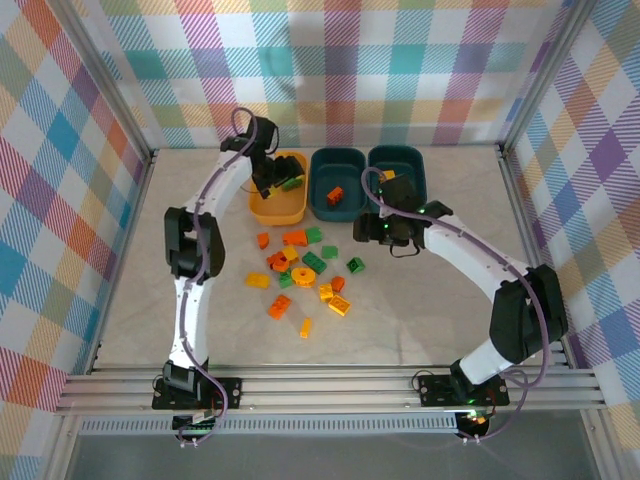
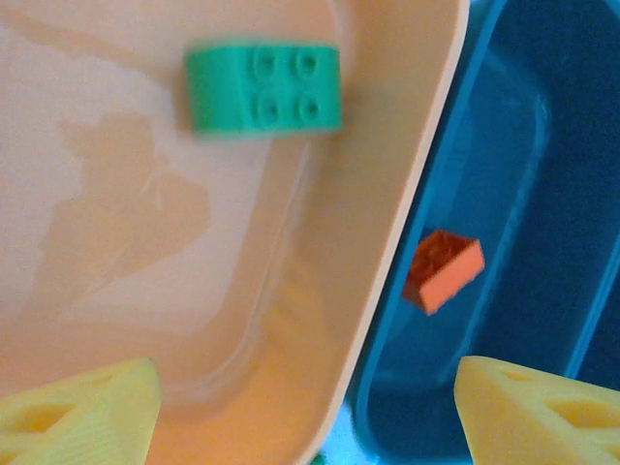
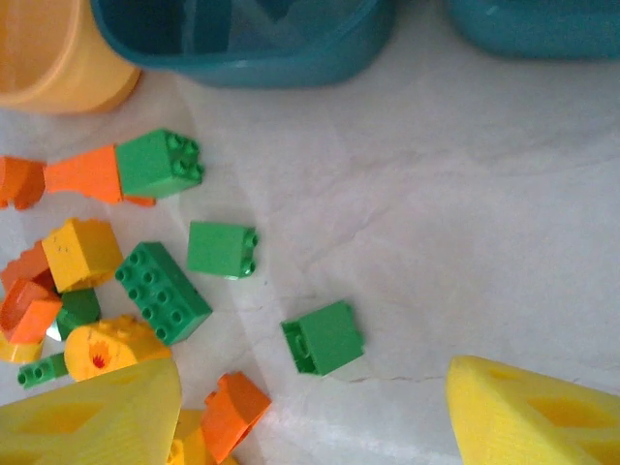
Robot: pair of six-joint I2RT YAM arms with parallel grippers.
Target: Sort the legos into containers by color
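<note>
Hanging spread and empty over the yellow-orange tub (image 1: 275,213), where a green brick (image 2: 263,89) lies at twelve o'clock, the left fingers (image 2: 82,412) have just let the green brick go, while the right fingers (image 3: 528,417) are held apart over a loose green brick (image 3: 325,336) on the tabletop (image 3: 465,223), presumably for pickup.

You get bright, even light with soft shadows on the desk (image 1: 400,330), but your left wrist view is smeared, the green brick (image 2: 262,89) blurred.
</note>
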